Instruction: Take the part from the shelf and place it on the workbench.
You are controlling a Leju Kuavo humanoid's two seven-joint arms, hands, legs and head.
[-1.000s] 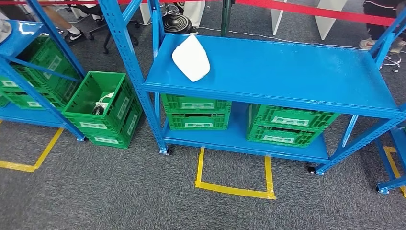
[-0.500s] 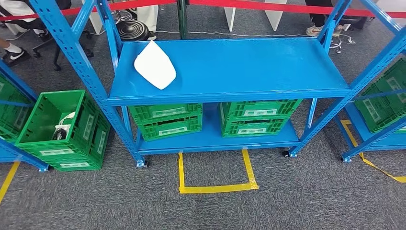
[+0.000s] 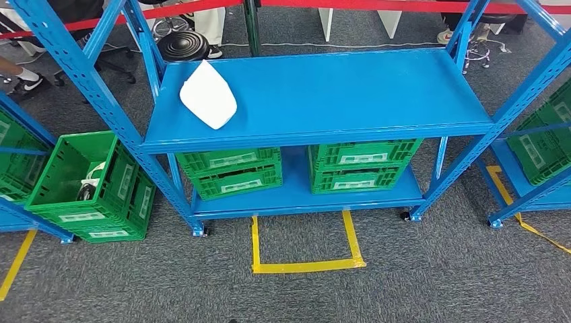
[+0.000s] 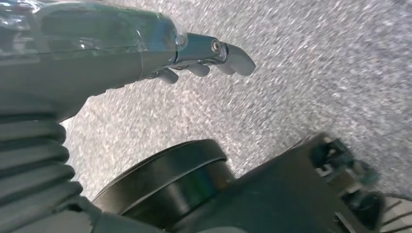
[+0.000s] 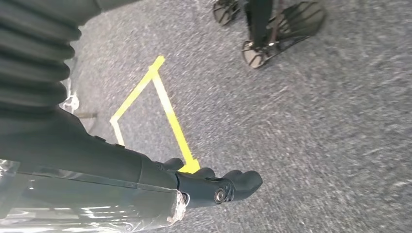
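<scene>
One white part [image 3: 208,96] sits on the top deck of the blue shelf [image 3: 350,94], way over at its left end near the front edge, lying flat-ish and angled. Nothing is touching it.

Under that deck, on the lower level, there are green crates [image 3: 298,166] in two stacks side by side, each with a pale label on the front. Another green crate [image 3: 86,190] stands on the carpet just left of the shelf's front left post, stacked on a second one, with some white and dark stuff in the bottom, can't make out what. Yellow tape [image 3: 306,264] marks an open-topped box on the grey carpet right in front of the shelf. A red barrier strip [image 3: 404,5] runs along behind it all, and a shoe of a person [image 3: 30,82] shows at far left.

Both arms hang down over the carpet. The left robot hand [image 4: 209,58] has nothing in it, fingers loosely extended and a bit curled at the tips. The right robot hand [image 5: 214,187] is the same deal, empty, fingers stretched out together, with more yellow tape on the floor beyond it.
</scene>
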